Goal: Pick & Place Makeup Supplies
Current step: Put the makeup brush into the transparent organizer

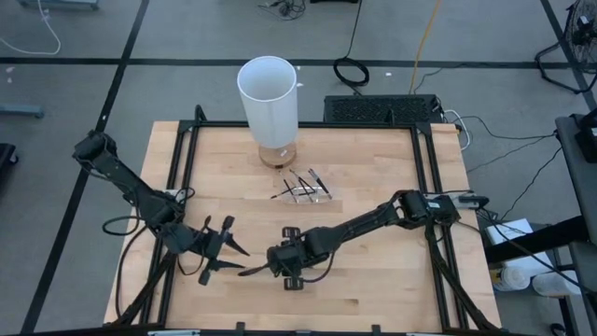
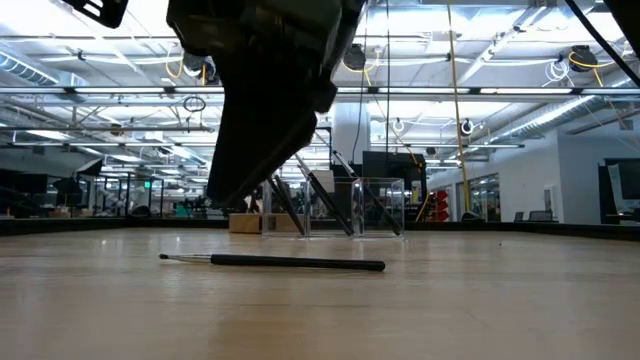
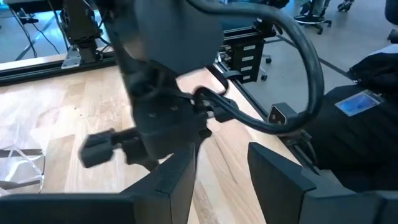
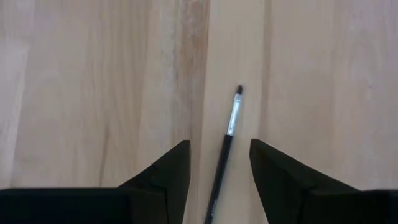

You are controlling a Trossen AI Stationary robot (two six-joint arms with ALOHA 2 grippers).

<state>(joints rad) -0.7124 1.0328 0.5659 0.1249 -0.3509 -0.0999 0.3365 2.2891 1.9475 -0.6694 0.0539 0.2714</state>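
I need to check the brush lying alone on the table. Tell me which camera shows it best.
The right wrist view: the brush lies flat between the open fingers of the right gripper, metal collar and tip clear. The low view shows its whole length side-on. From above, it's a thin sliver by the gripper. The left wrist view misses it.

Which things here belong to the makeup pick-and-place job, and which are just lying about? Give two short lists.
Job:
- brush on the table, between the right gripper's open fingers
- brushes in the clear tray
- left gripper, open, waiting nearby

Lying about:
- white cylinder
- cables on the floor
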